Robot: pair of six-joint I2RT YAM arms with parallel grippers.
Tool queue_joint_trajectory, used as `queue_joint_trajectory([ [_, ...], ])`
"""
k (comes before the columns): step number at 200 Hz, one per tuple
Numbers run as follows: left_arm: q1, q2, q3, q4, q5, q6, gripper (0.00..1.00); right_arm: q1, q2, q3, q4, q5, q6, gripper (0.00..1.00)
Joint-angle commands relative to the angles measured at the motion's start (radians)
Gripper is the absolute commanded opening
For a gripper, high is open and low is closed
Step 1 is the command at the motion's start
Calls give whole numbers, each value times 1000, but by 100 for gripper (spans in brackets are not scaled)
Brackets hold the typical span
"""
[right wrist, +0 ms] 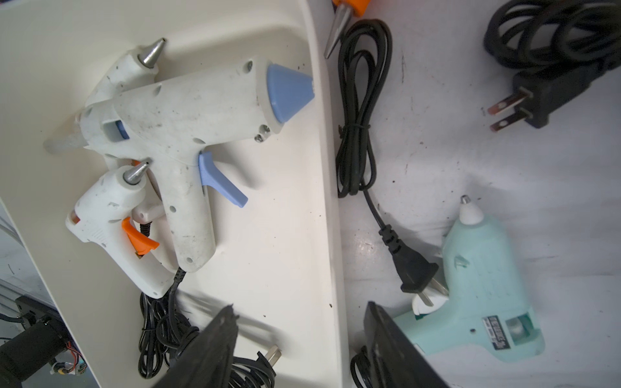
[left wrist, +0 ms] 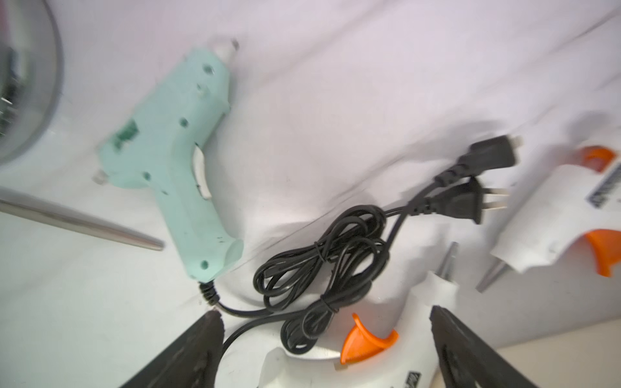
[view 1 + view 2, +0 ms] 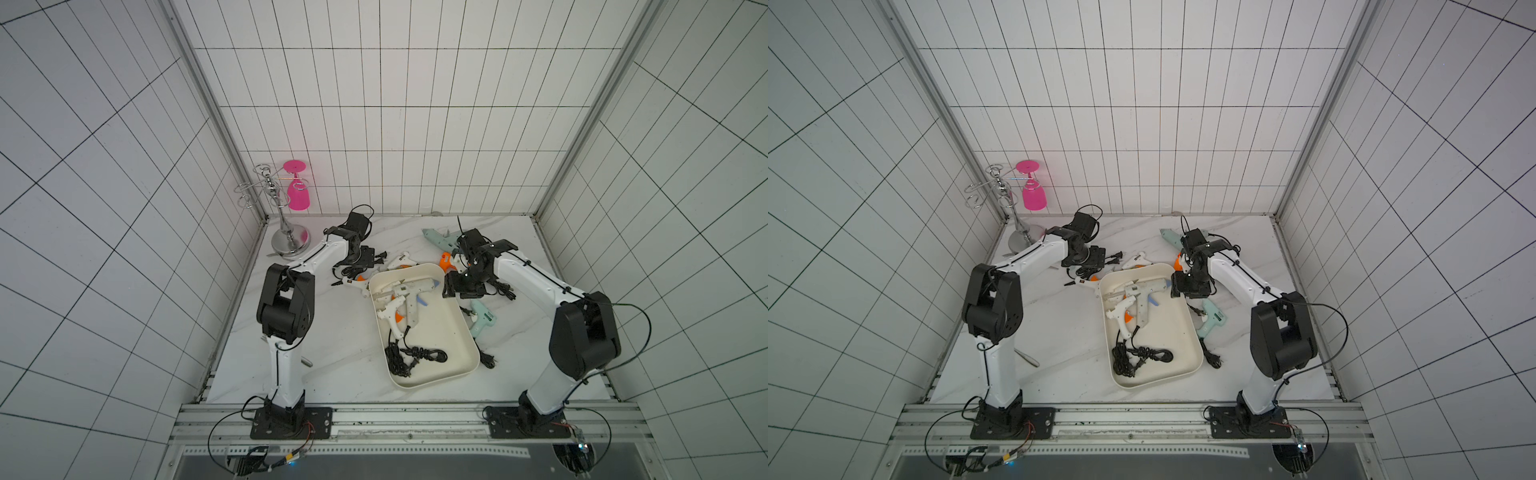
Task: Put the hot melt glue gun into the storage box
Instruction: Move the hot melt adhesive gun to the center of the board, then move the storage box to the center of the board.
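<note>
walls (image 3: 374,104): white tile, dark grout | tabletop (image 3: 340,353): white marble | light: even

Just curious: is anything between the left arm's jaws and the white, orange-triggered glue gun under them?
Partly: a bundled black cord lies between the open jaws, overlapping the handle of the white glue gun; the barrel is uncovered.

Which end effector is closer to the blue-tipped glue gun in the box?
Right. The right end effector hovers by the storage box rim, just off the tip of the blue-tipped glue gun; the left end effector is beyond the box's far corner.
</note>
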Motion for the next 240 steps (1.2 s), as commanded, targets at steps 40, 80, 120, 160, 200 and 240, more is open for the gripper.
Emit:
queue_joint_trajectory([
  [40, -126, -133, -48, -140, -322, 187, 96, -7, -55, -60, -1, -50, -23, 63],
  [80, -85, -249, -141, -203, -253, 229, 95, 16, 4, -72, -27, 57, -40, 61],
  [120, -96, -361, -266, -153, -69, 441, 93, 23, 103, -93, 44, 161, 69, 53],
  [160, -98, -357, -316, -95, -96, 613, 93, 16, 112, -89, 94, 262, 143, 44],
  [200, -79, -194, -227, -65, -78, 717, 93, -33, 21, -160, 119, 288, 170, 43],
  [240, -49, -61, -113, -86, 27, 747, 93, -56, -35, -172, 100, 291, 158, 45],
])
